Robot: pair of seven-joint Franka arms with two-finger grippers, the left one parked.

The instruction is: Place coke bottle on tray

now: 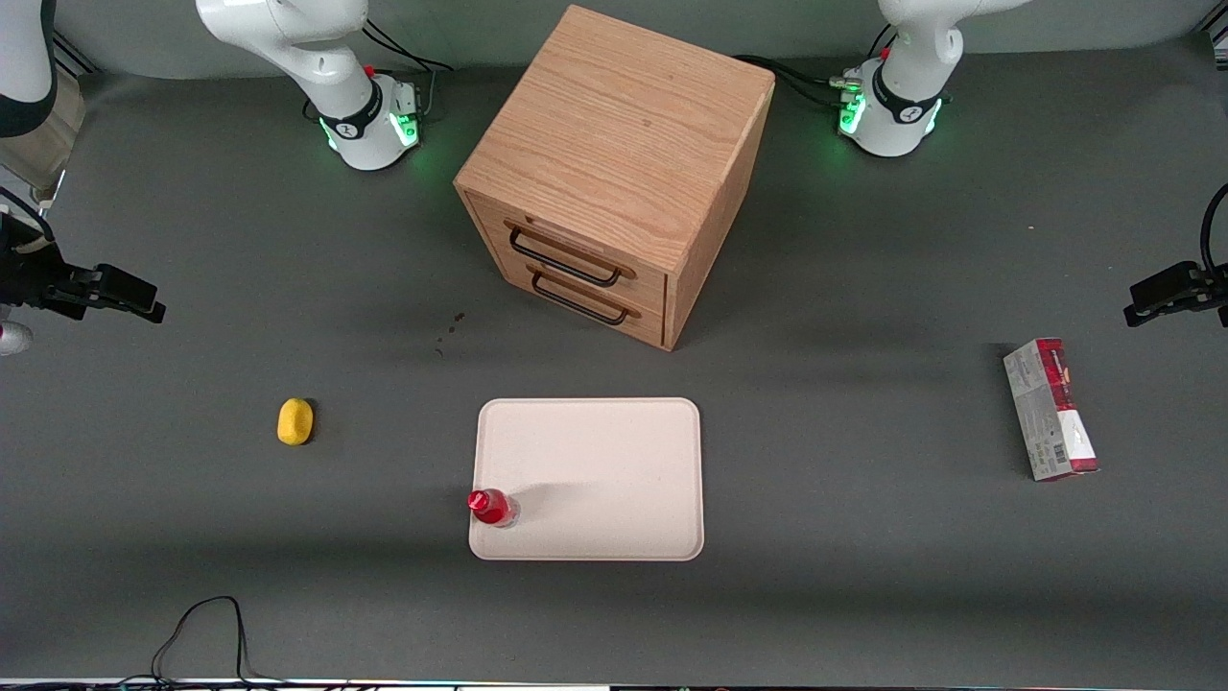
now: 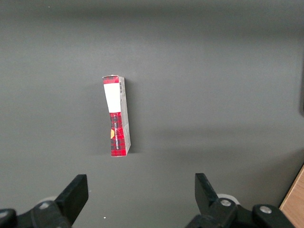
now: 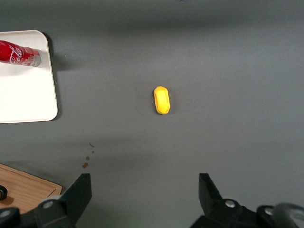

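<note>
The coke bottle [image 1: 492, 507] is standing upright on the tray [image 1: 614, 461], at the tray's corner nearest the front camera on the working arm's side, just inside the low rim. The tray is lying flat on the grey worktop [image 1: 863, 576], near the edge closest to the front camera. The gripper [image 1: 115, 293] is hanging above the worktop's edge at the working arm's end, well apart from the bottle, its fingers [image 3: 76, 194] spread apart and holding nothing. A small yellow object [image 1: 295, 421] is sitting on the worktop between the gripper and the tray. A wooden drawer cabinet [image 1: 614, 182] is standing farther from the front camera than the tray, both drawers closed. A red-and-grey carton box [image 1: 1050, 410] is lying toward the parked arm's end.
</note>
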